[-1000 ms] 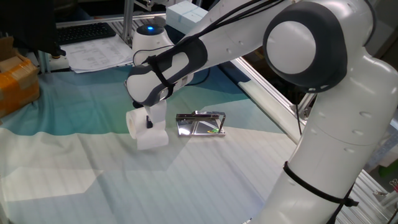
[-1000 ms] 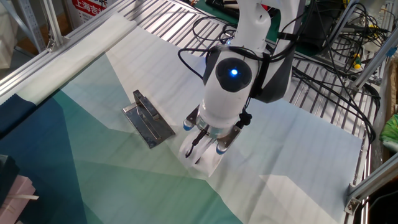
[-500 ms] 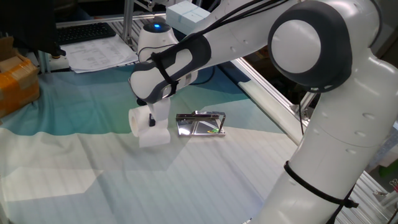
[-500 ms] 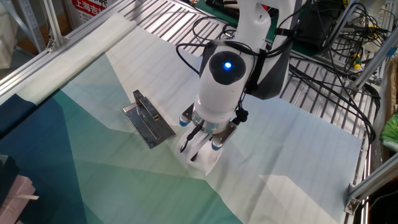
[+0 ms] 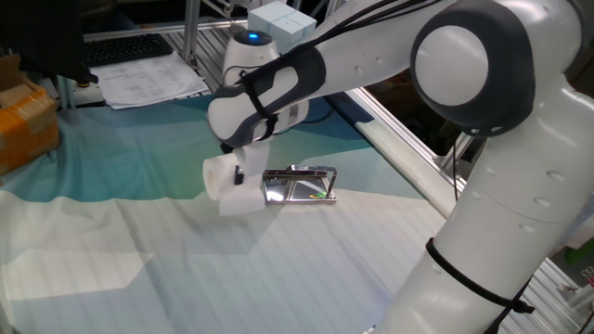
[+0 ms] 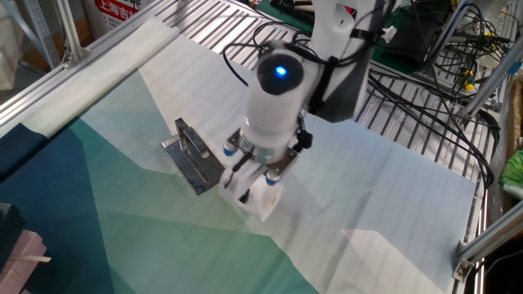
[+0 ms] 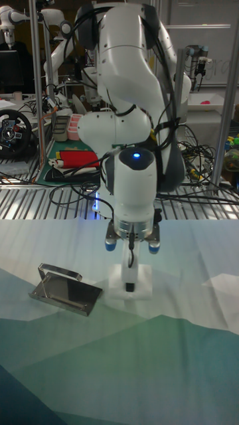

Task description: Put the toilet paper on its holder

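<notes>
The toilet paper [image 5: 223,176] [image 6: 263,199] [image 7: 131,281] is a white roll held just above the cloth, with a loose sheet hanging under it. My gripper [image 5: 236,179] [image 6: 248,181] [image 7: 131,275] is shut on the roll from above. The holder [image 5: 299,185] [image 6: 194,157] [image 7: 64,289], a shiny chrome plate with a flat metal bar, rests on the cloth close beside the roll. In one fixed view the roll is just left of it; in the tall fixed view it is right of it.
A green and white cloth [image 5: 111,269] covers the table. Metal frame rails [image 6: 49,82] run along the edges. Papers and a keyboard [image 5: 139,74] lie at the back, an orange box [image 5: 23,121] at far left, cables [image 6: 433,106] behind the arm.
My gripper has carried the toilet paper sideways toward the holder, closing most of the gap. The holder has not moved.
</notes>
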